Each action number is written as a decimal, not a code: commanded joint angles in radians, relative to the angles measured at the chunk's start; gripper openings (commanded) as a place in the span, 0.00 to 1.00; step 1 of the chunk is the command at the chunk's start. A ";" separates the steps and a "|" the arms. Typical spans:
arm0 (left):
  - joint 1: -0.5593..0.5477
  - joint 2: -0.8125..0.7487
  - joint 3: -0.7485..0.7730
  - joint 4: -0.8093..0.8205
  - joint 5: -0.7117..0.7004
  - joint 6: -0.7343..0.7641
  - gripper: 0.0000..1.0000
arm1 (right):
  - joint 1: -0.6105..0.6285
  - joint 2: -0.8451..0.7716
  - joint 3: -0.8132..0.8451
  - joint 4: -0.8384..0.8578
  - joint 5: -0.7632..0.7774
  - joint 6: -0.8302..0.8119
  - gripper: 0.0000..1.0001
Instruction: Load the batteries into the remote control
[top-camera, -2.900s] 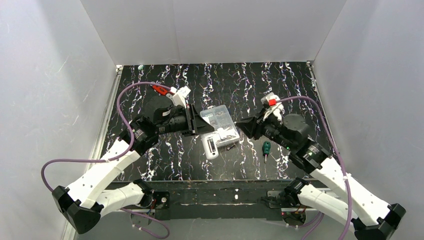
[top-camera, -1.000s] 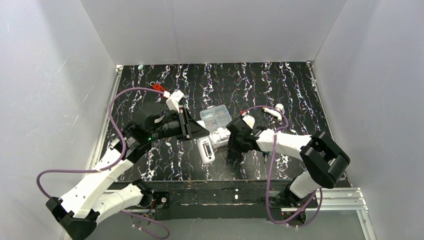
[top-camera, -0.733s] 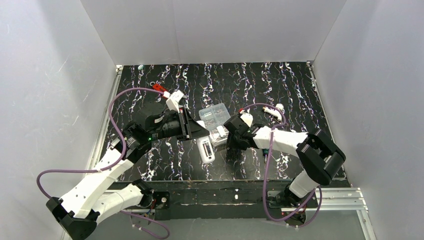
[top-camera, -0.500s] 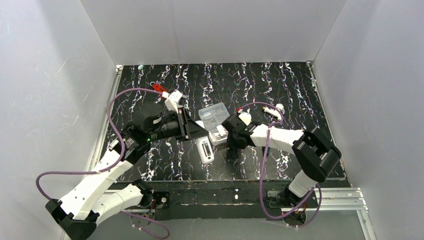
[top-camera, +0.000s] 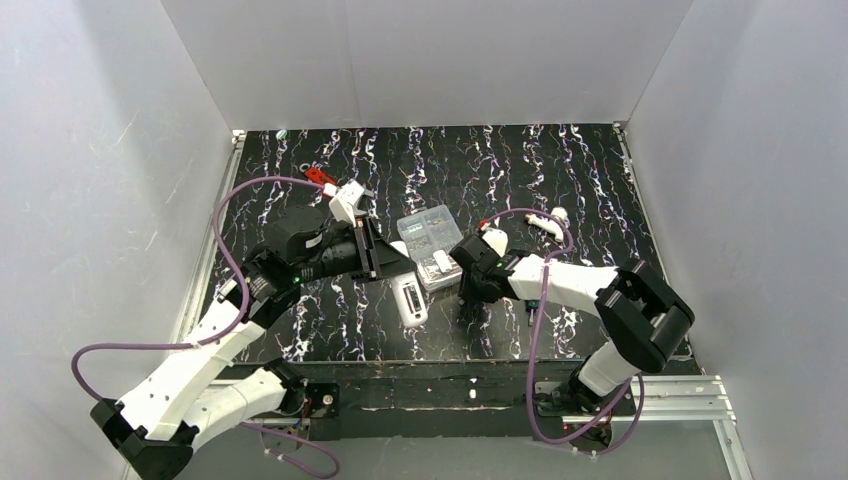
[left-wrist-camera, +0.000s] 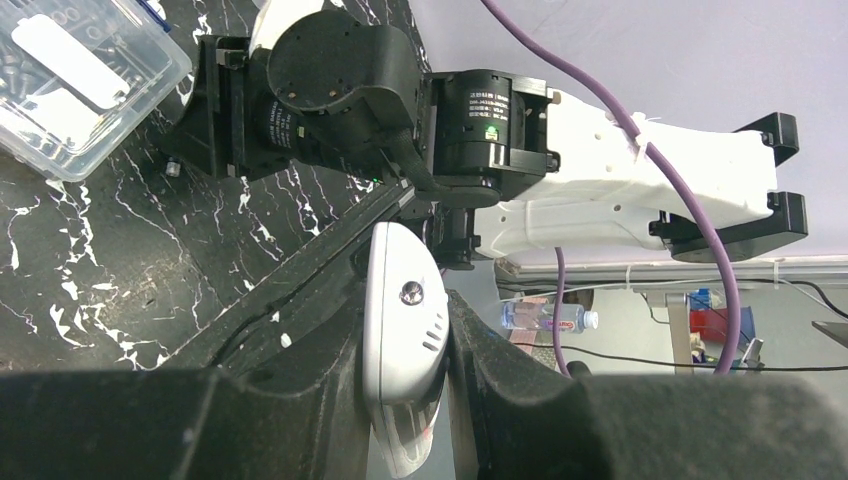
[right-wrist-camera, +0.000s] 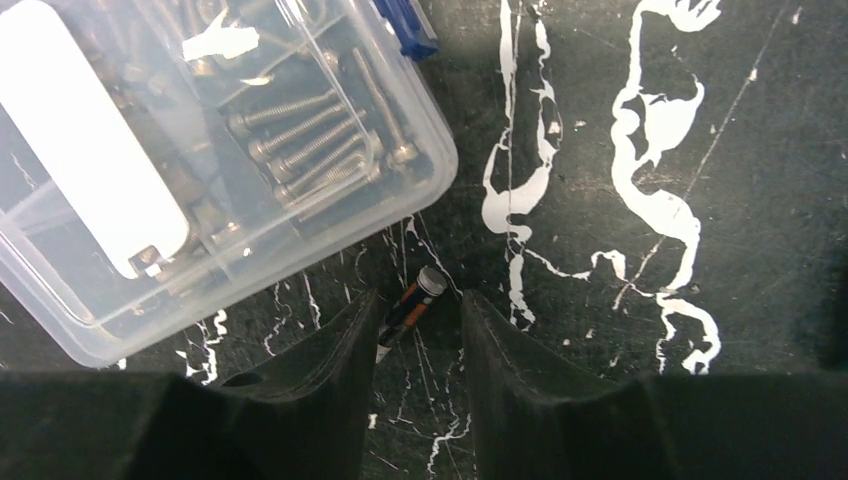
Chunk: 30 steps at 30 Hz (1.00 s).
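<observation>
My left gripper (left-wrist-camera: 408, 300) is shut on the white remote control (left-wrist-camera: 403, 325), clamping its narrow sides; one rounded end sticks out past the fingers. In the top view the remote (top-camera: 409, 300) hangs just in front of the left gripper (top-camera: 398, 268), low over the table. My right gripper (right-wrist-camera: 420, 305) is open and points down at the table. A small black and orange battery (right-wrist-camera: 410, 302) lies between its fingers, close to the left one. In the top view the right gripper (top-camera: 468, 292) is beside the clear box.
A clear plastic box of screws (right-wrist-camera: 200, 170) lies just left of the battery, also in the top view (top-camera: 430, 238) and the left wrist view (left-wrist-camera: 70, 90). A red-handled tool (top-camera: 320, 178) lies at the back left. The table's front edge (top-camera: 420, 365) is near.
The right arm has swung down from a raised pose and brought its gripper to the table beside the clear box. The left gripper with the remote has shifted slightly left.
</observation>
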 joint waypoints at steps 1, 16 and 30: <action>0.004 0.000 -0.002 0.049 0.024 -0.001 0.00 | 0.007 -0.039 -0.015 -0.037 0.000 -0.029 0.45; 0.006 -0.011 -0.008 0.043 0.024 0.004 0.00 | 0.039 -0.033 -0.014 -0.051 -0.084 0.003 0.41; 0.008 -0.019 -0.022 0.045 0.020 0.001 0.00 | 0.049 -0.027 -0.032 -0.070 -0.062 0.015 0.24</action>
